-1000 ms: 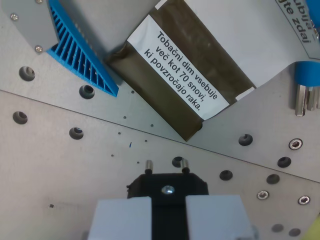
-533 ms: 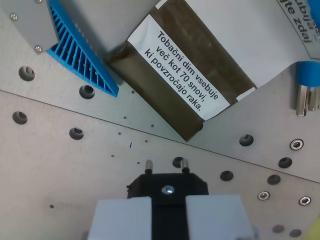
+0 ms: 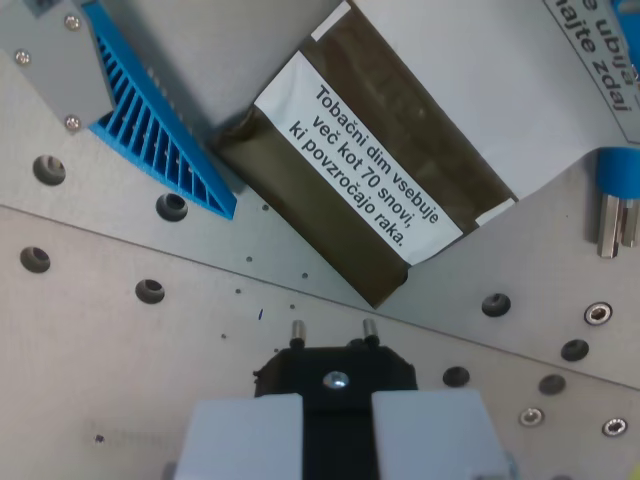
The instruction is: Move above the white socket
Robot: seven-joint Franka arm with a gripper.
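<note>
From my remote console, the wrist view looks straight down on a drilled grey metal base plate (image 3: pixel 120 370). My gripper (image 3: pixel 337 435) fills the bottom edge: its 2 pale grey fingers (image 3: pixel 240 440) stand narrowly apart, clamped on either side of a black plastic plug (image 3: pixel 335 375) with a silver screw at its centre. The plug's 2 metal pins (image 3: pixel 297 329) point up the frame, just above the plate's surface.

Beyond the pins, a brown rectangular tobacco packet (image 3: pixel 400 150) lies diagonally across the middle of the frame, its white warning label (image 3: pixel 360 155) printed in black Slovenian text. At the wrist view's left, a blue ribbed plastic part (image 3: pixel 160 130) sits by the packet's left corner, with a grey metal bracket (image 3: pixel 55 60) overlapping its upper end. At the wrist view's right edge, a blue plastic piece (image 3: pixel 620 170) carries 2 short metal posts hanging beneath it.

A white sheet with partly cut-off lettering (image 3: pixel 590 45) occupies the top right corner. I cannot see the white socket anywhere in this view.
</note>
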